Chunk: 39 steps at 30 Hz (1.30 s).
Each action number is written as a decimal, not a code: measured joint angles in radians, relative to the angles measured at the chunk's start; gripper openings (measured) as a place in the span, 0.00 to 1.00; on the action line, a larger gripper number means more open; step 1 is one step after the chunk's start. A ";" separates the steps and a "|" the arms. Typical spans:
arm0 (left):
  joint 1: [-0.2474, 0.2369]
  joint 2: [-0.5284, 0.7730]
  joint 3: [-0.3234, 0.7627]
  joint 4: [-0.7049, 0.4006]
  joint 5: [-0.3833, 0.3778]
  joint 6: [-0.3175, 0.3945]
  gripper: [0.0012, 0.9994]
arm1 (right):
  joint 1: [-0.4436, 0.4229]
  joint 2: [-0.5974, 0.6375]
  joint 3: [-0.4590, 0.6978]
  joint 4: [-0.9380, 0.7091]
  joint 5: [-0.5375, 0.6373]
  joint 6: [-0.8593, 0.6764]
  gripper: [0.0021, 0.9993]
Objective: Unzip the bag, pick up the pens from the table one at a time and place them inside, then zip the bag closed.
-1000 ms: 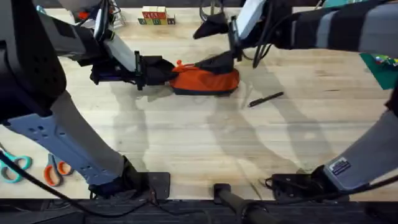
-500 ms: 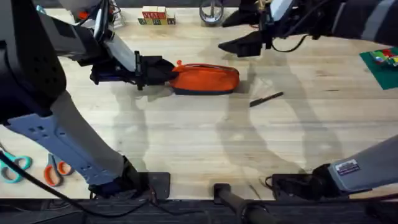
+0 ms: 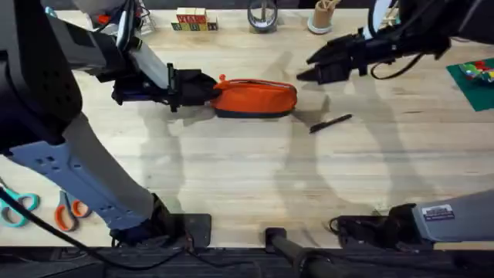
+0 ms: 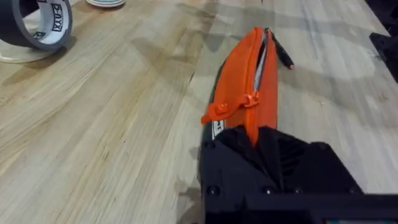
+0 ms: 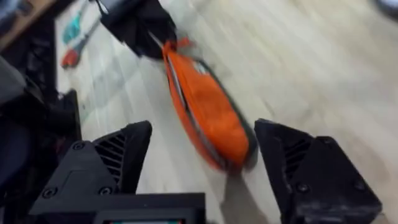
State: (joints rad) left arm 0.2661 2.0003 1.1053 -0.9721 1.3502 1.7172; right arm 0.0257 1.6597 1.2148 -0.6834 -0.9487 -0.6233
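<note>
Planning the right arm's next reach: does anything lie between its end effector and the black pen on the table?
Nothing visible does. The right end effector, open, hovers well above the table, beyond the black pen, with bare table between them; the bag lies off to one side.

- Two pairs of scissors lie at the lower left of the overhead view: the teal-handled scissors (image 3: 17, 207) at the very edge and the orange-handled scissors (image 3: 68, 210) just beside them.
- A row of small wooden blocks (image 3: 194, 21) stands at the top edge, left of the middle.
- A roll of dark tape (image 3: 262, 17) sits at the top middle.
- A light cup (image 3: 322, 17) stands just to its right.
- A green mat (image 3: 472, 83) lies at the right edge.
</note>
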 joint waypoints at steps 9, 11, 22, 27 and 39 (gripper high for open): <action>0.000 0.000 0.000 0.000 0.000 0.000 0.04 | 0.000 -0.125 0.000 -0.255 0.213 -0.081 1.00; 0.000 0.000 0.000 0.000 0.000 0.000 0.04 | 0.000 -0.147 0.000 -0.297 0.259 -0.085 1.00; 0.000 0.000 0.000 0.000 0.000 0.000 0.04 | 0.000 -0.200 0.000 -0.361 0.366 -0.092 1.00; 0.000 0.000 0.000 0.000 0.000 0.000 0.04 | 0.000 -0.200 0.000 -0.361 0.374 -0.092 1.00; 0.000 0.000 0.001 0.002 0.001 0.003 0.99 | 0.000 -0.200 0.000 -0.362 0.377 -0.092 1.00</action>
State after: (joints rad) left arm 0.2661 2.0003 1.1061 -0.9705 1.3510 1.7206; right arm 0.0257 1.4599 1.2148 -1.0451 -0.5716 -0.7151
